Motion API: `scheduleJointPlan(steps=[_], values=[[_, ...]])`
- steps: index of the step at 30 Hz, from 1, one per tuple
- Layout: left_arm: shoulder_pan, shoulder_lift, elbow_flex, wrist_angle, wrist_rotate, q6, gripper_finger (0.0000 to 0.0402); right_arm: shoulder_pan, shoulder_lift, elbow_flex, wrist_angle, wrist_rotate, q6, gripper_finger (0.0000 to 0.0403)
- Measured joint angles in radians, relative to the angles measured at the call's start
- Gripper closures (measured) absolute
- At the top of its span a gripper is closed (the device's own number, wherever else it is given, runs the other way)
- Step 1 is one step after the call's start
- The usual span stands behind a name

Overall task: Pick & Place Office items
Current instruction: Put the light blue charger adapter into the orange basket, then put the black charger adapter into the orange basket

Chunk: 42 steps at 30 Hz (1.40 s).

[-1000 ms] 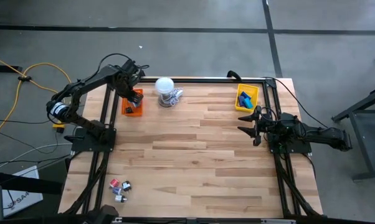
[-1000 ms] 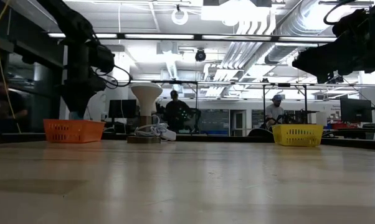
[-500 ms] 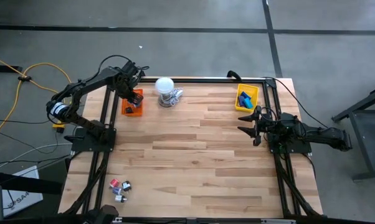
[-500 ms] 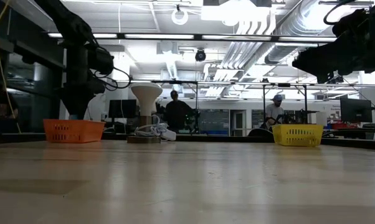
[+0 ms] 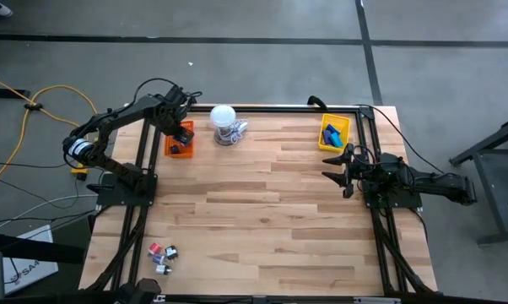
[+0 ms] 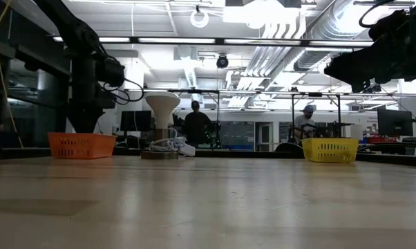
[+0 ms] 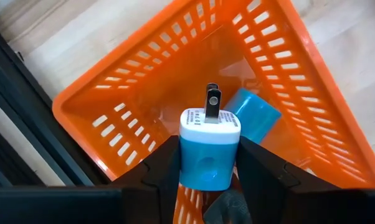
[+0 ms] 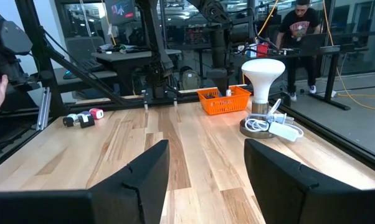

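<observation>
The left claw [image 7: 209,177] pinched a blue-and-white plug [image 7: 209,149], prongs pointing away, right over the orange tray [image 7: 113,118]. A second earlier it hung slightly higher over the tray; it had since lowered a little toward the tray, plug unreleased, so the drop was probably close. Just past the plug, a blue block [image 7: 256,112] lay in the tray. No writing was readable. Well apart, the right claw [image 5: 340,165] waited spread above the worktop [image 5: 271,211] by the yellow tray [image 5: 333,133].

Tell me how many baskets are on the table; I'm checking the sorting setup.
2. The orange basket sits at the far left edge, under the left end effector; the yellow basket sits at the far right corner. None appear hidden.
</observation>
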Motion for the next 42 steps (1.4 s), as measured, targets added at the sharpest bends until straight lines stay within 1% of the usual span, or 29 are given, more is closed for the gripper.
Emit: scheduleJointPlan(steps=[7, 10, 32, 42], values=[[0.000, 0.000, -0.002, 0.001, 0.002, 0.003, 0.0231, 0.000, 0.000, 0.000, 0.000, 0.000, 0.000, 0.0208], [0.000, 0.000, -0.002, 0.000, 0.004, 0.002, 0.0221, 0.000, 0.000, 0.000, 0.000, 0.000, 0.000, 0.0208], [0.003, -0.001, 0.000, 0.001, 0.008, 0.013, 0.0218, 0.000, 0.000, 0.000, 0.000, 0.000, 0.000, 0.0208], [0.011, -0.100, 0.014, 0.001, 0.020, 0.036, 0.0218, 0.000, 0.000, 0.000, 0.000, 0.000, 0.000, 0.0208]])
